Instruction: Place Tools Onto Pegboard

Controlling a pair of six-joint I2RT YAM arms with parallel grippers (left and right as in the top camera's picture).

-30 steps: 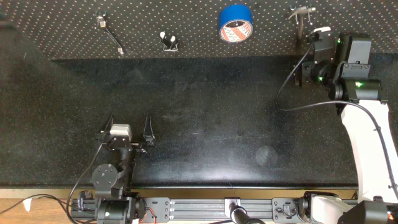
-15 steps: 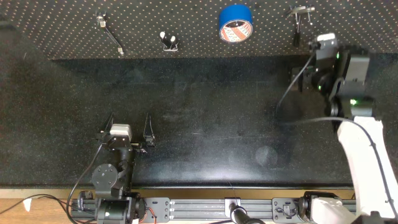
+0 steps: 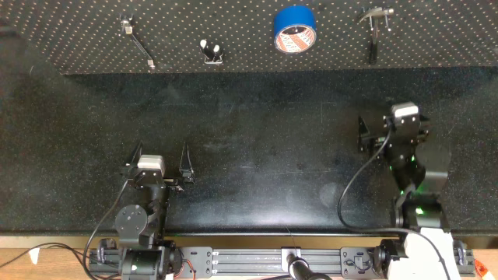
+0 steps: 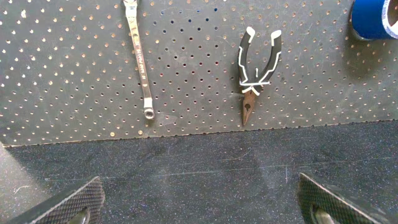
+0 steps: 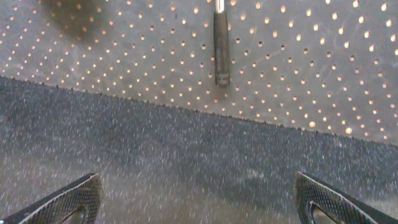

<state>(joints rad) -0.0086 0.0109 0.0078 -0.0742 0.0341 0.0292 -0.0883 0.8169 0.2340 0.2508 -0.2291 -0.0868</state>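
Four tools hang on the pegboard (image 3: 70,31) at the back: a steel wrench (image 3: 137,43), black-and-white pliers (image 3: 210,51), a blue tape roll (image 3: 294,29) and a hammer (image 3: 375,27). My left gripper (image 3: 160,155) is held well above the black mat at front left, open and empty. Its wrist view faces the wrench (image 4: 140,59), the pliers (image 4: 256,71) and the edge of the tape (image 4: 376,17). My right gripper (image 3: 391,124) hovers over the mat at the right, well short of the board, open and empty. The hammer handle (image 5: 220,43) hangs ahead of it.
A black mat (image 3: 257,148) covers the table between the arms and the pegboard. The right arm's cable (image 3: 350,187) loops over the mat. A rail with mounts (image 3: 288,257) runs along the front edge.
The right arm has drawn back from the hammer on the pegboard toward the front of the table, its gripper empty. The hammer stays hanging. The left arm has not moved.
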